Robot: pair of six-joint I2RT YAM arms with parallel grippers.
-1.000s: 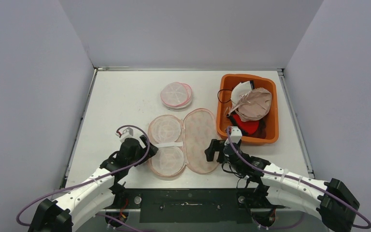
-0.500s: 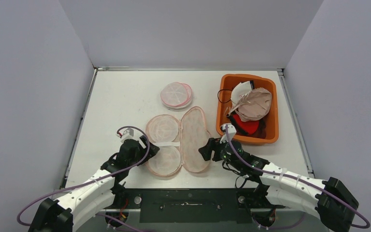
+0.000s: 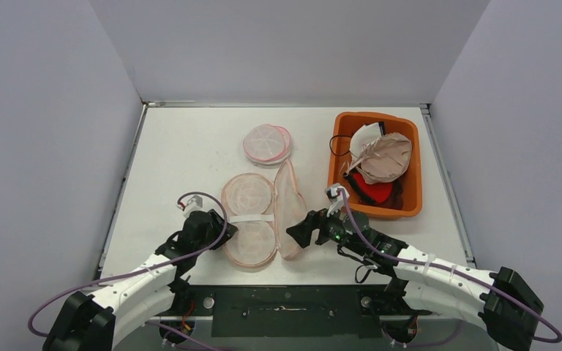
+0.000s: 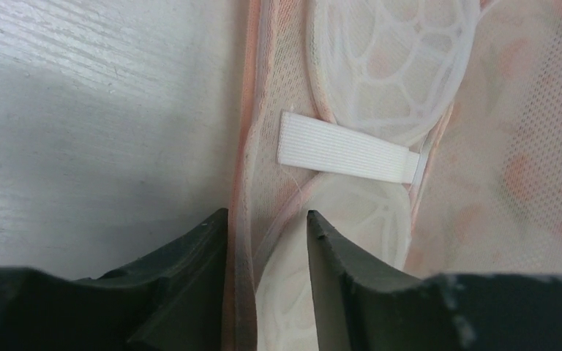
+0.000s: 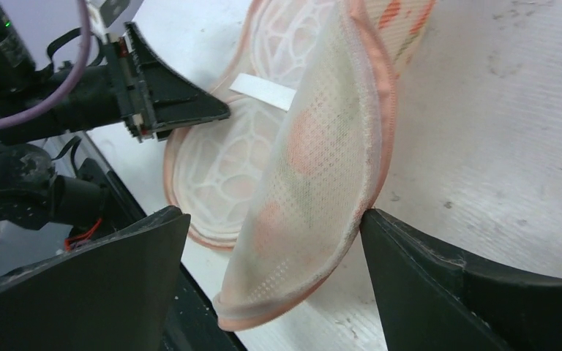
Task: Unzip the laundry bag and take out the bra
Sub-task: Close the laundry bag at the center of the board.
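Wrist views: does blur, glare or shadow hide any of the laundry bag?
Left wrist: laundry bag mesh and white strap sharp, soft shadow on the table; right wrist: raised flap crisp, dark right gripper fingers nearly featureless; neither view shows glare.

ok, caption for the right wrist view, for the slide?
Open right gripper straddles the raised mesh flap of the opened laundry bag.
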